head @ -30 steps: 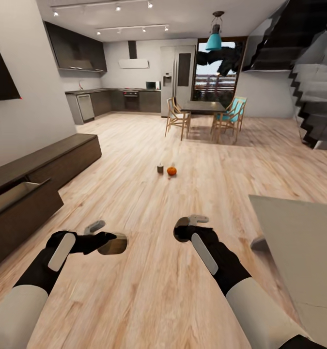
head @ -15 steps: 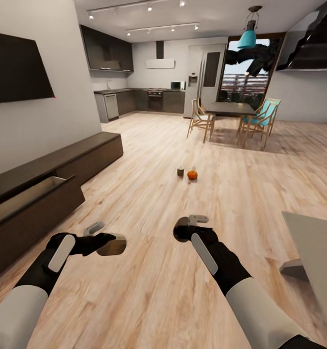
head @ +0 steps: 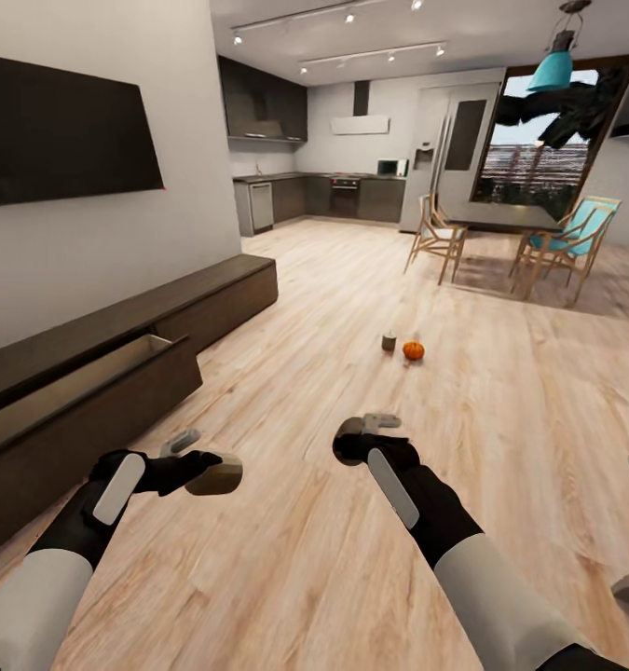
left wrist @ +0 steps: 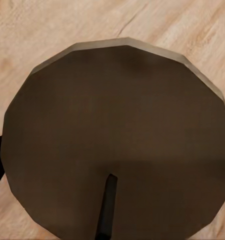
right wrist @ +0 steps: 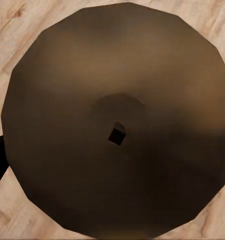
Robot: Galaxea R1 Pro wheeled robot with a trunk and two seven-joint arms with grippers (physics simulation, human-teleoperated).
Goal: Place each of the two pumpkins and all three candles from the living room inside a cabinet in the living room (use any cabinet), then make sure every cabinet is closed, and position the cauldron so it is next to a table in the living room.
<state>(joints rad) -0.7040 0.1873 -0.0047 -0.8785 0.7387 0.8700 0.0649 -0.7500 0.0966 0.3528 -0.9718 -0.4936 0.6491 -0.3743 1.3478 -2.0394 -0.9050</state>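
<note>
— Candles are riding clamped, one in the left gripper [head: 207,466], one in the right gripper [head: 359,438]; why?

— Probably bound for the cabinet's [head: 118,326] gaping drawer [head: 100,373] alongside.

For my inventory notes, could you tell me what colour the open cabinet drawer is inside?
Pale beige inside the drawer of the dark-brown cabinet; head view shows it best.

left pincer [head: 205,463]: clamped, low | right pincer [head: 362,436]: clamped, low
</note>
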